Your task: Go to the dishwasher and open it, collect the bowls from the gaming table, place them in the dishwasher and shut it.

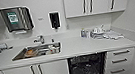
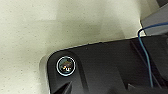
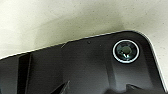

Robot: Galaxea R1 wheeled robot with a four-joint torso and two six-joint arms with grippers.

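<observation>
a white kitchen table [image 1: 85, 47] runs across the scene. the dishwasher [image 1: 87, 67] sits under it, right of centre, its dark inside with racks showing, white drawers [image 1: 120, 60] on its right. a steel sink [image 1: 37, 51] holding dishes lies to the left. i cannot tell how either pincer stands. pale speckled floor [image 2: 37, 30] lies below the wrists.
</observation>
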